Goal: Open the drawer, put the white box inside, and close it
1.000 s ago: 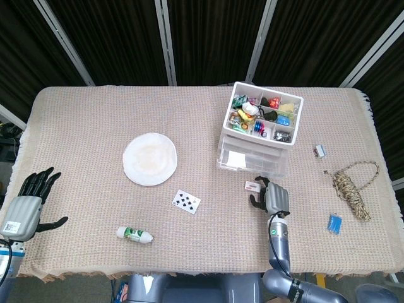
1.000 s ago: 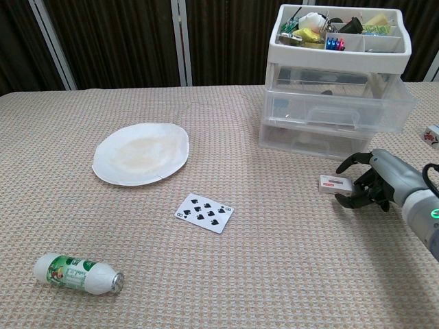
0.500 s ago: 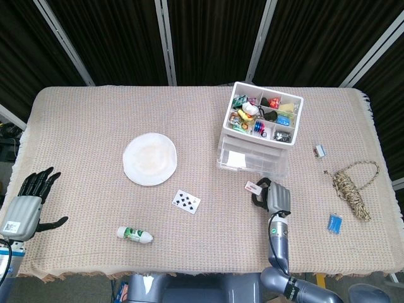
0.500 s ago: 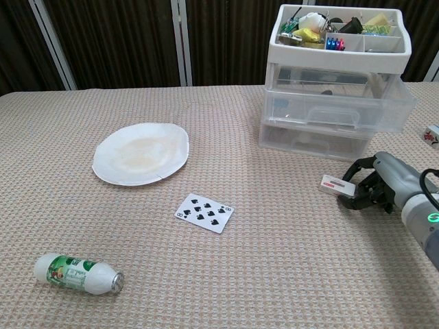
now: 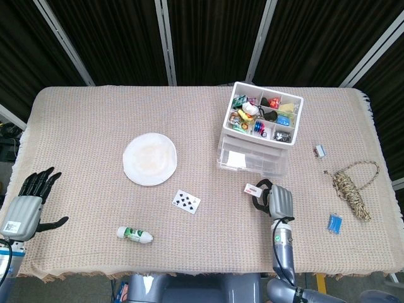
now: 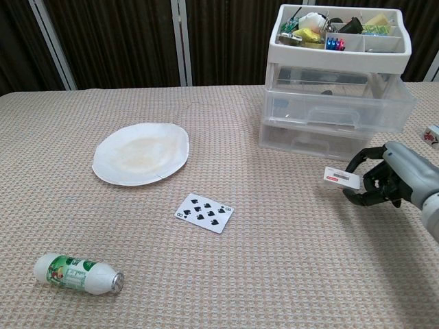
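Chest view, right hand (image 6: pixel 394 184) w/ white box (image 6: pixel 341 178) now lifted off table (image 6: pixel 274 274)

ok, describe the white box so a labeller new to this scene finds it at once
Start at the clear plastic drawer unit at the table's far right, its middle drawer pulled open. Just in front of it, the right hand pinches the white box clear of the cloth. It is small, flat and white with a red stripe, unlike the playing card lying to its left.

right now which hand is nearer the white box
Right. The right hand holds the white box in front of the drawers; the left hand rests open at the table's far left edge.
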### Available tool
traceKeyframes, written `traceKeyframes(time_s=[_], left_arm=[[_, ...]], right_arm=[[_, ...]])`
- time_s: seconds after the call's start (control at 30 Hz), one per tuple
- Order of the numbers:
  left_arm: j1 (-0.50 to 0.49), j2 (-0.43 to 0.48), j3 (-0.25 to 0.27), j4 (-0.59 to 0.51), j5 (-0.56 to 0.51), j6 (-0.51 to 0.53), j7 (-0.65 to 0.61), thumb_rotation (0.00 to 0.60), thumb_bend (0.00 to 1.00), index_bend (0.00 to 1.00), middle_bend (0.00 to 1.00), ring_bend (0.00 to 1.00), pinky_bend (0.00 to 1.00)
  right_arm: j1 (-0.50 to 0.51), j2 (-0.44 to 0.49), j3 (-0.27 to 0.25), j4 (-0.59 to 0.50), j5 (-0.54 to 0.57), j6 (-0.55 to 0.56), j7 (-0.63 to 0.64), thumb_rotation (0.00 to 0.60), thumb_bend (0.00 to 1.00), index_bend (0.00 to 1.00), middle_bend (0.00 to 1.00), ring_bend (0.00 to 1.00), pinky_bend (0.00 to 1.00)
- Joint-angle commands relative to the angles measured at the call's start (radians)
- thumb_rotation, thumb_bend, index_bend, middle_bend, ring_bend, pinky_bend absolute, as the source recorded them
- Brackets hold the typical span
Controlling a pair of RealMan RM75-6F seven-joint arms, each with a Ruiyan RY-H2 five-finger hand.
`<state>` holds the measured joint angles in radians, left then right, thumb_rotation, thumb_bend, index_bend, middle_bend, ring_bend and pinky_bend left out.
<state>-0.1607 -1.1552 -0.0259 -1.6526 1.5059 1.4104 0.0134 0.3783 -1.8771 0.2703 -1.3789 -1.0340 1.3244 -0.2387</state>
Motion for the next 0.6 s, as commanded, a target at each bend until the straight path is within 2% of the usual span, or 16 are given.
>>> traceKeyframes(time_s=[0.03, 0.37, 0.5, 0.6], left_arm=[[0.001, 0.001, 0.001, 0.000, 0.003, 0.002, -0.002, 0.600, 0.14, 0.08, 0.00, 0.00, 0.00], [-0.002, 0.002, -0.006, -0.005, -0.016, -0.009, -0.011, 0.600, 0.14, 0.08, 0.00, 0.00, 0.00], [0.001, -0.004, -0.007, 0.001, -0.005, 0.006, -0.012, 0.600, 0.14, 0.08, 0.00, 0.00, 0.00], [0.001, -0.008, -0.008, 0.008, -0.001, 0.011, -0.012, 0.600, 0.14, 0.08, 0.00, 0.00, 0.00]], right_arm=[[-0.052, 0.089, -0.038, -0.122, -0.029, 0.047, -0.028, 0.600, 0.26, 0.62, 0.84, 0.85, 0.75], [-0.142, 0.226, -0.111, -0.363, -0.144, 0.164, -0.036, 0.600, 0.26, 0.63, 0.84, 0.85, 0.75], [-0.141, 0.254, -0.107, -0.439, -0.206, 0.193, -0.057, 0.600, 0.26, 0.63, 0.84, 0.85, 0.75], [-0.129, 0.268, -0.079, -0.490, -0.220, 0.201, -0.083, 0.600, 0.26, 0.63, 0.84, 0.85, 0.75]])
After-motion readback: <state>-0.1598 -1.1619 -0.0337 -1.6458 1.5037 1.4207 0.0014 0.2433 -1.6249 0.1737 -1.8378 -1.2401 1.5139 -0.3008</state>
